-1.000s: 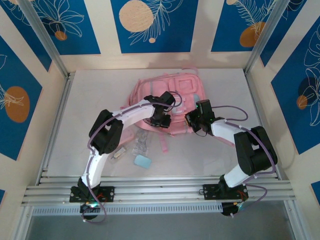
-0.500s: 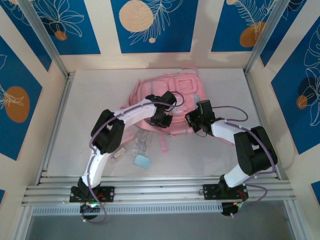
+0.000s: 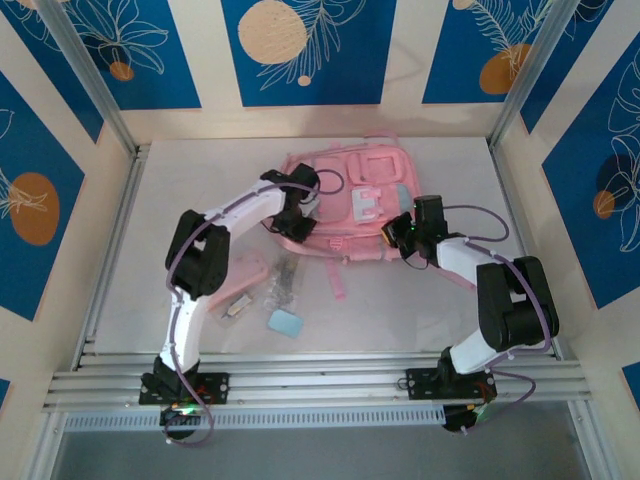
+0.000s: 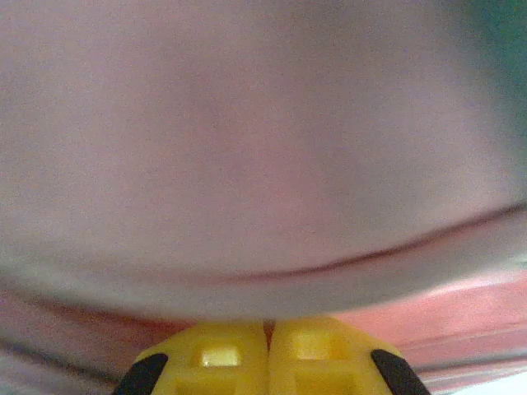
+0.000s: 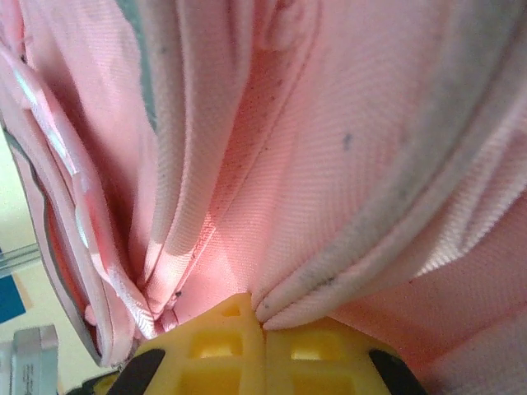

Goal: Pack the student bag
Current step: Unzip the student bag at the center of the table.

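Your student bag (image 3: 350, 205) has slid a little to the right, uncovering the pink pencil case (image 3: 240, 277) nearer the left side. Your left pincer (image 3: 290, 212) has just closed at the bag's left edge, fingers meeting. You cannot tell whether fabric is nipped. Your right pincer (image 3: 398, 238) is clamped tight on a fold of trim at the bag's near right corner. This looks like positioning the bag, with nothing loaded yet.
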Motion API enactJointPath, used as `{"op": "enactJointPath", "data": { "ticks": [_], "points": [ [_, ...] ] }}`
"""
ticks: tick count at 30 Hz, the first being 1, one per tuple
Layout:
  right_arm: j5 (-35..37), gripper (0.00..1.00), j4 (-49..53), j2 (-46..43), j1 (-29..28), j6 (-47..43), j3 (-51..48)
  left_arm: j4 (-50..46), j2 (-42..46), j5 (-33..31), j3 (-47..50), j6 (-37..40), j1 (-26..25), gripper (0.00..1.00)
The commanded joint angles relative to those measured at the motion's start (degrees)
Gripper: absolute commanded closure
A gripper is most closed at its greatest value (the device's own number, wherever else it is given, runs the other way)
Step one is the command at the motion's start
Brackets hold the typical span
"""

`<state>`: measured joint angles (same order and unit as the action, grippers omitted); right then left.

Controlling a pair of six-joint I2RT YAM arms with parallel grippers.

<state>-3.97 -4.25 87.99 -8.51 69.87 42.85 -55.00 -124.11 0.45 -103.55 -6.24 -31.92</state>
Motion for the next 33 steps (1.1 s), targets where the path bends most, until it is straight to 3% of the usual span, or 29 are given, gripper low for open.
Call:
{"op": "enactJointPath", "data": {
  "ticks": [1, 12, 14, 16, 18, 21, 26, 33],
  "points": [
    [7.16, 1.0, 3.02, -0.58, 5.81, -6.12, 2.72, -6.3, 2.47, -6.98, -2.71, 1.34, 4.77, 1.0],
    [-7.64, 1.0, 6.15, 13.72, 11.27, -15.38, 21.64, -5.64, 5.1, 15.99, -8.31, -5.41, -2.09, 1.0],
    [-9.24, 0.89, 7.95, 13.99, 11.54, -15.89, 23.43, -4.65, 5.12, 18.3, -9.6, -7.35, -2.94, 1.0],
    [-10.83, 0.67, 10.38, 12.69, 11.89, -16.01, 23.95, -4.08, 4.31, 20.69, -12.02, -9.37, -3.22, 1.0],
    [-12.48, 0.53, 12.39, 10.04, 11.93, -15.35, 22.92, -3.6, 3.1, 23.29, -14.8, -10.8, -3.37, 1.0],
    [-14.93, 0.41, 14.16, 4.6, 11.57, -13.59, 19.33, -3.88, 1.16, 25.28, -19.77, -11.9, -3.89, 1.0],
    [-16.5, 0.37, 12.8, -3.6, 8.39, -8.21, 11.47, -2.86, 0.37, 27.68, -22.84, -13.39, -4.79, 1.0],
    [-14.75, 0.38, 1.08, -8.31, 0.85, 3.12, 3.3, -2.01, -0.12, 28.7, -22.87, -13.27, -6.95, 1.0]
  ]
}}
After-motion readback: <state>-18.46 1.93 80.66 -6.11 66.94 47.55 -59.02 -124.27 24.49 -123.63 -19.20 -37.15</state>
